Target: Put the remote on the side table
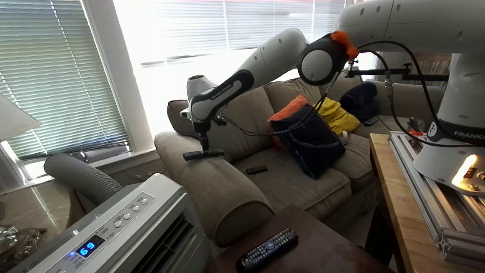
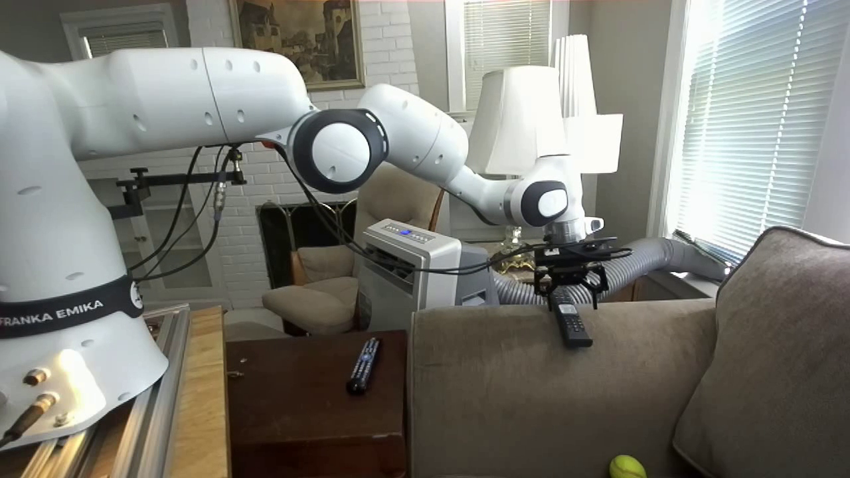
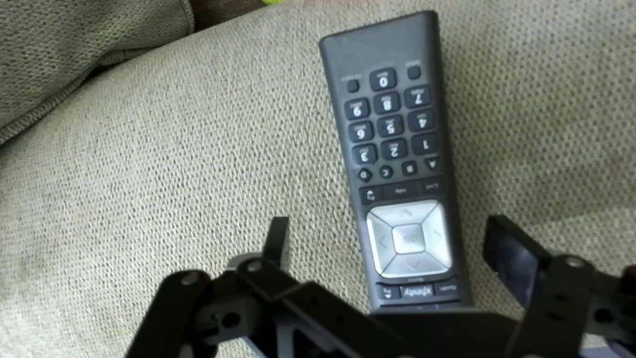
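A dark bar-shaped remote [image 1: 194, 155] lies on the near arm of the beige sofa. It also shows in an exterior view [image 2: 574, 326]. In the wrist view the remote [image 3: 390, 114] shows a silver pad and pale digits; its lower end is hidden behind the gripper. My gripper [image 3: 388, 226] is open above it, one finger on each side, with a gap to each. It also shows in both exterior views [image 1: 205, 147] [image 2: 571, 304]. The dark brown side table [image 1: 326, 248] stands beside the sofa arm, also in an exterior view [image 2: 299, 392].
A longer black remote with pale buttons [image 1: 268, 250] lies on the side table. A small all-black remote [image 1: 256, 170] lies on the sofa seat. A white air conditioner [image 1: 157, 189] stands beside the sofa arm. Cushions [image 1: 308, 138] lean on the sofa. The wooden bench [image 1: 398, 212] holds the robot.
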